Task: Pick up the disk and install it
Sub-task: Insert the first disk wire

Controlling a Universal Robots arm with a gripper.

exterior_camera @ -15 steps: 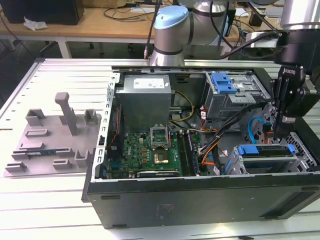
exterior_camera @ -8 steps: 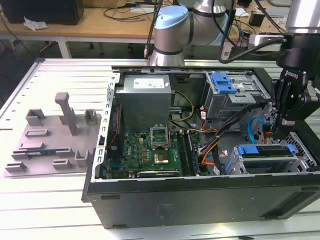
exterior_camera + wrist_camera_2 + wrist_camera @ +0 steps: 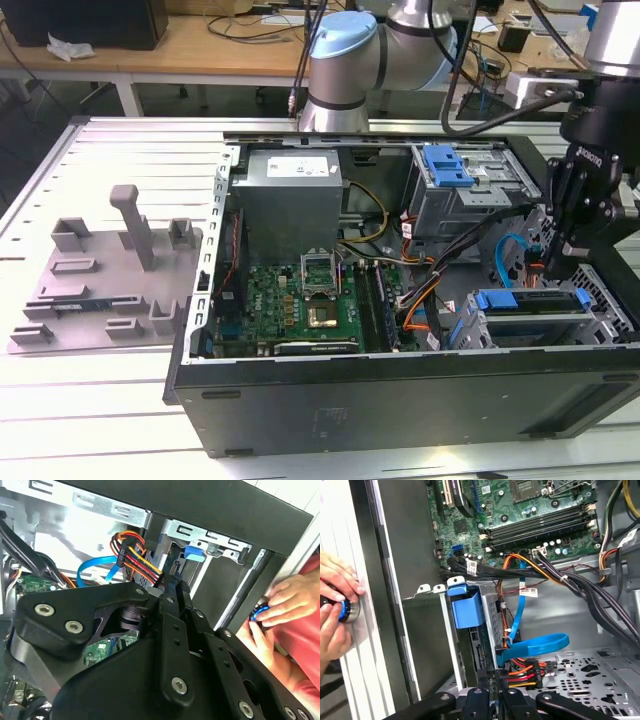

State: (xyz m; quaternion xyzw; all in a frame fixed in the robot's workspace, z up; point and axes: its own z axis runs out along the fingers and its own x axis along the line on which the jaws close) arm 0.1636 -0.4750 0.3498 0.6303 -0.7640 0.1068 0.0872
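**Case** (image 3: 400, 400): black, lid off, lying on its side on the slatted table (image 3: 90, 420). It contains:
- a green board (image 3: 300, 300) toward the exterior view's left
- a grey box (image 3: 290, 195) with a white sticker, above the board
- an upper cage (image 3: 480, 195) carrying a blue latch (image 3: 445, 165)
- a lower cage (image 3: 610, 305) in the corner at the exterior view's right

**Lower cage:** it holds the disk (image 3: 520, 302), standing on edge, blue carrier uppermost, with a strip of grey face showing under it. In the first wrist view the disk (image 3: 468, 609) shows its blue carrier end at the cage mouth, beside the case wall.

**Cabling:** a blue cable (image 3: 540, 644) loops just beside the disk. Red, orange and yellow wires (image 3: 522, 671) end in a black plug near my pincer.

**My pincer** (image 3: 560, 262): it hangs close over the lower cage. In the first wrist view it (image 3: 492, 700) sits at the disk's cabled end. It is narrow; I cannot tell whether it is gripping anything.

**Plate** (image 3: 100, 285): grey, with upright blocks, on the table close beside the case, at the exterior view's left.

**A person's hands** (image 3: 335, 605): outside the case wall, closed round a small blue-ringed knob (image 3: 344, 611).
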